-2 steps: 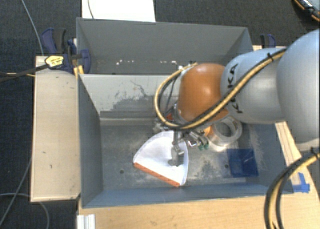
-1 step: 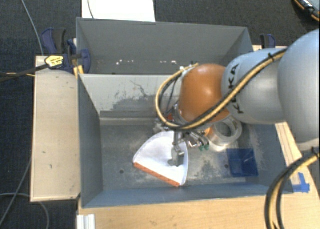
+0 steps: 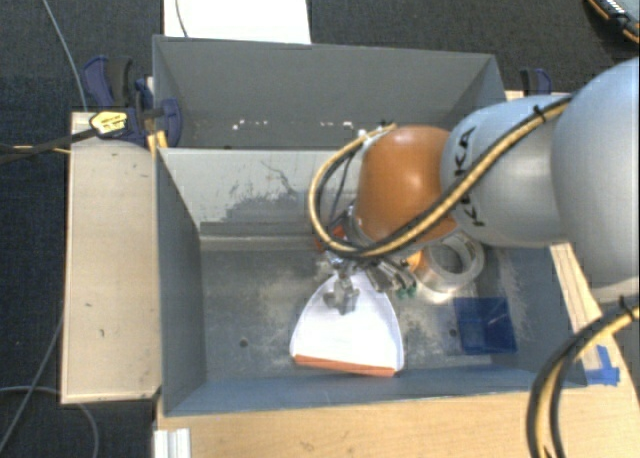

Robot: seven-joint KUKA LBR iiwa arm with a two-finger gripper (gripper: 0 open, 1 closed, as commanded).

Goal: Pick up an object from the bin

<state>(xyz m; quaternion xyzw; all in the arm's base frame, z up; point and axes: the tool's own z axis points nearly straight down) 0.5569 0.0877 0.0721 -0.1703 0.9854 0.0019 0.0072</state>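
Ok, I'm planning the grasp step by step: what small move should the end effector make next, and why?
Probably ease a little lower onto the white fan-shaped piece: the end effector is at its narrow top end, while the tape roll and blue square lie off to the view's right.

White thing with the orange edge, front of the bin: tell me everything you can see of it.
The white thing is flat-looking and arch-shaped: rounded at the far end, with a straight near edge bearing an orange strip. Its material looks like thin plastic or card; I cannot tell which. It lies on the bin floor close to the front wall, about midway along. The hand is over its rounded far end; contact cannot be judged.
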